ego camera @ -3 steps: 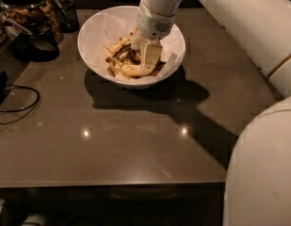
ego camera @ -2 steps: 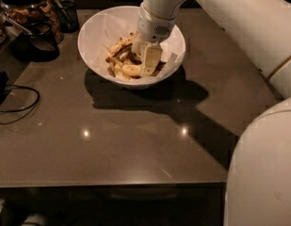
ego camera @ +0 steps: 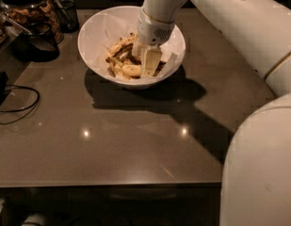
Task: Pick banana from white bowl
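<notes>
While the gripper [ego camera: 147, 64] sits low inside the white bowl [ego camera: 93, 32], the banana [ego camera: 130, 70] lies there, seemingly touching it
Soft, light, easily bruised: take it gently across its middle; whether the gripper holds it I cannot tell

A glass jar [ego camera: 29, 11] of brown snacks is standing at the counter's [ego camera: 135, 149] far left corner beside a dark cup [ego camera: 66, 14], left of the hand [ego camera: 146, 62] hanging in the white bowl [ego camera: 94, 34]. A black cable [ego camera: 20, 108] is looping near the left edge.
</notes>
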Action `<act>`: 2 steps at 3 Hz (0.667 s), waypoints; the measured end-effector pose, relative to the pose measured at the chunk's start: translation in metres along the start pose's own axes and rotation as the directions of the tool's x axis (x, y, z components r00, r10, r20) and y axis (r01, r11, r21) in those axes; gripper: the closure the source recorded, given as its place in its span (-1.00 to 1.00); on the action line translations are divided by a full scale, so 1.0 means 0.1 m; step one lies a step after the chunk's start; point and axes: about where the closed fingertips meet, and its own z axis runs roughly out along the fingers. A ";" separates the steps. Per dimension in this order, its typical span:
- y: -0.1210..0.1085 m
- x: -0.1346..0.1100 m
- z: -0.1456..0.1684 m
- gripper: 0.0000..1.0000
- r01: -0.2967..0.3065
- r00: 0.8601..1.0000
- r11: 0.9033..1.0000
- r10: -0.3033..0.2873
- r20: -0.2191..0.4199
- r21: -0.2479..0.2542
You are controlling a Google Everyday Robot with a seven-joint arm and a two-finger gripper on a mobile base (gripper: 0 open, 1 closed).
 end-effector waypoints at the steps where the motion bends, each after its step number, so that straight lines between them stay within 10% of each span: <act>1: 0.00 0.02 0.05 -0.22 -0.003 1.000 1.000 0.003 -0.001 -0.012; 2: 0.02 0.03 0.12 -0.20 -0.008 1.000 1.000 0.008 0.003 -0.028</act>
